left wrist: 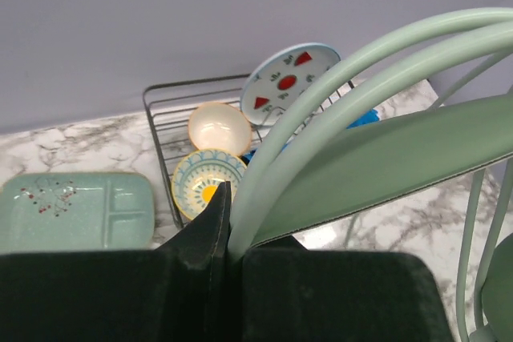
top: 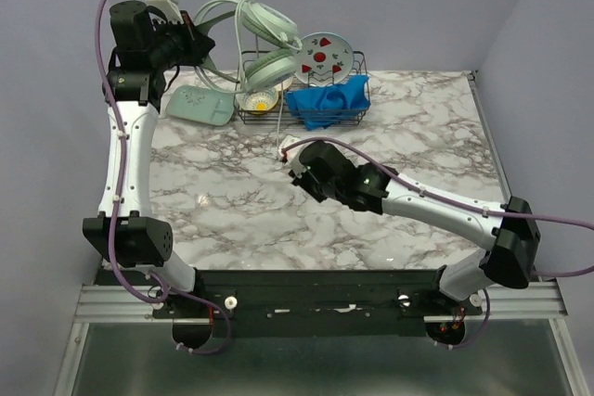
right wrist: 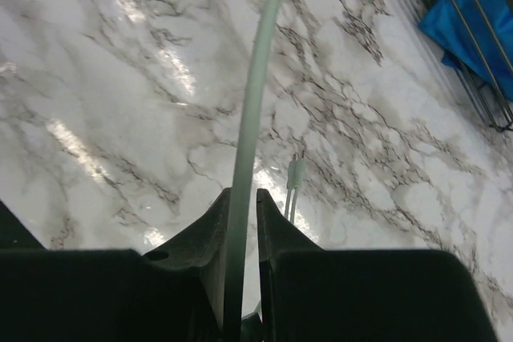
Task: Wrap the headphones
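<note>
My left pincer [left wrist: 228, 218] is clamped tight on the slim arched headband of the pale mint-green over-ear headphones [top: 267, 42]. It holds them aloft, with the ear cups hanging just beside it, above the black wire dish rack [top: 357, 116]. My right pincer [right wrist: 240, 210] sits low over the grey-veined white marble table [top: 232, 201]. It is pinched shut on the thin pale cable [right wrist: 255, 94], which runs up and away ahead of it toward the headphones. A small pale plug [right wrist: 295, 174] lies on the table just to the right of that pincer (the cable's free end, I think, though the view is too soft to be sure). I judge this to be the winding step, with the body steadied and the cable in hand. Next I would need to carry the cable round the headband or cups in loops. That calls for light tension, so neither grip is dragged loose, and for feeding the loose tail along.
</note>
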